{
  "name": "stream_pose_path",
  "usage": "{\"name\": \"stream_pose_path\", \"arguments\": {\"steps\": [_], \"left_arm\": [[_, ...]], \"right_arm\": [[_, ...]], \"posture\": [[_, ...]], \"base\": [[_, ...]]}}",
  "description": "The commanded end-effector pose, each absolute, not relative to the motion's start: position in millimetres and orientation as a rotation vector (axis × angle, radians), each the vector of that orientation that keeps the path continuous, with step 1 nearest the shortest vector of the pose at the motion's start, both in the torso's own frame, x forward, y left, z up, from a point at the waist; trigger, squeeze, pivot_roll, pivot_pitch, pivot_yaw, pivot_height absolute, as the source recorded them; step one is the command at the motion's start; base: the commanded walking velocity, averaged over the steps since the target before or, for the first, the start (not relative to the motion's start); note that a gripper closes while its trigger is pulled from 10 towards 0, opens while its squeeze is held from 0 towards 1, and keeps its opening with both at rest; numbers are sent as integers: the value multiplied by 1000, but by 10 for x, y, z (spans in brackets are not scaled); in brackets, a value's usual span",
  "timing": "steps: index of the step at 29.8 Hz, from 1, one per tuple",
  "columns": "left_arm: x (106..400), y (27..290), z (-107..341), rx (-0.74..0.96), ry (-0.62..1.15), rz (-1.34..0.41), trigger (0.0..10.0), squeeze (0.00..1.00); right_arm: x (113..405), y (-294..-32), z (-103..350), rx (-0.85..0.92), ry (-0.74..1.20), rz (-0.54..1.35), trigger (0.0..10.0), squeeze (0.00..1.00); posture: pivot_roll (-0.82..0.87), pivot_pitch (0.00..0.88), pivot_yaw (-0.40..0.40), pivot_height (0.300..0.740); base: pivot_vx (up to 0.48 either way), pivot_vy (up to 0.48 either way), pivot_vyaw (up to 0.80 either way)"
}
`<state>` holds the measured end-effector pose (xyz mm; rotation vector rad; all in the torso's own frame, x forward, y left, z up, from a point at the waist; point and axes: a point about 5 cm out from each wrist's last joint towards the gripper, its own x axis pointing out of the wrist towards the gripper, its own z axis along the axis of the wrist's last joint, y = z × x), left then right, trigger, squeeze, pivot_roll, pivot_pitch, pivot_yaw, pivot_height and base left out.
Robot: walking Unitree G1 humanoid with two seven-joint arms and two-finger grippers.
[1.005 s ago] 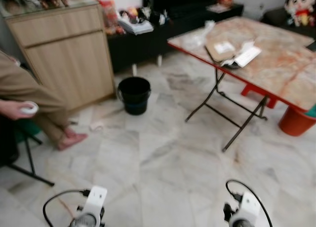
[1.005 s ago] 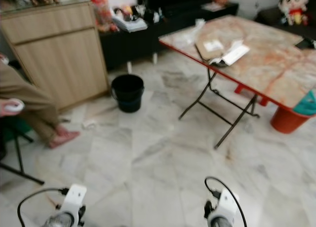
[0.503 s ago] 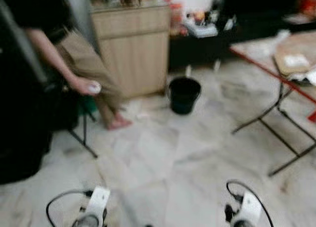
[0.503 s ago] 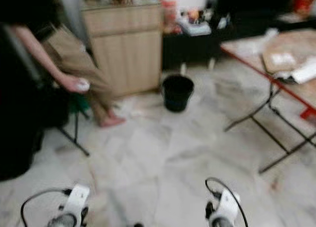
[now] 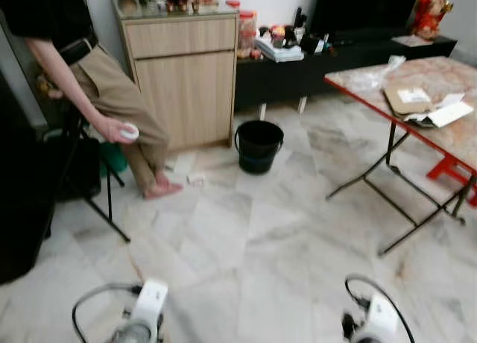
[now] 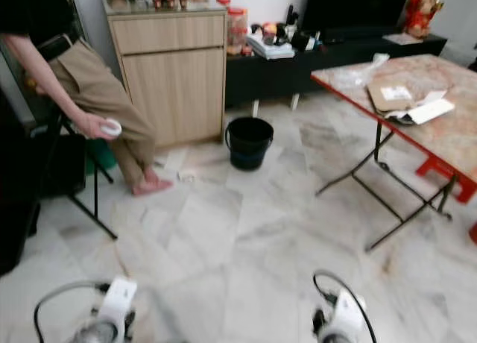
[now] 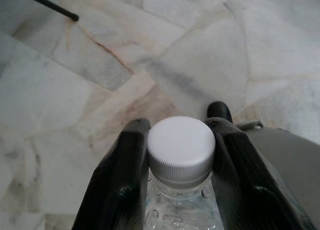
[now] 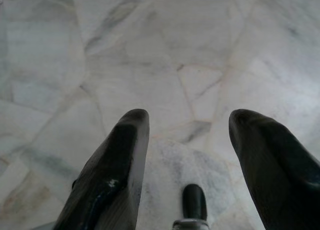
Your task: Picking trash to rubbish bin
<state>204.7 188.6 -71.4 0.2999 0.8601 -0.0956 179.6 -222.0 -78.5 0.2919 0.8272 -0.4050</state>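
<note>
Eye views: black bucket (image 5: pixel 258 145) stands on marble floor (image 5: pixel 246 246), just right of the wooden cabinet (image 5: pixel 184 78); seated person (image 5: pixel 89 82) left of the cabinet, folding table (image 5: pixel 417 104) well right.
Left wrist: left gripper (image 7: pixel 180 155) pinches a clear bottle (image 7: pixel 181 200) at its white cap (image 7: pixel 181 142).
Right wrist: right gripper (image 8: pixel 187 140) spread, empty, above floor.

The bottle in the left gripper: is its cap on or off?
On. The bottle carries a white ribbed cap on its neck, held between the left gripper fingers.
</note>
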Motion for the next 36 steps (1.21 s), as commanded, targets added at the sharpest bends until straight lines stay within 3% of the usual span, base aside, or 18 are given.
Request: {"name": "stream_pose_path", "arguments": {"steps": [1,29,36], "left_arm": [[2047,1906,-714,304,866,-89,10000,0],[2050,1881,-715,298,861,-81,10000,0],[2049,1888,-715,296,862,-78,10000,0]], "right_arm": [[1831,-2245,-762,295,813,-410,10000,0],[1822,-2269,-758,302,801,-418,10000,0],[1836,-2267,-752,309,797,-415,10000,0]], "posture": [[195,0,-44,740],[186,0,-55,740],[186,0,-55,740]], "base": [[0,0,0],[417,0,0],[428,0,-603]]}}
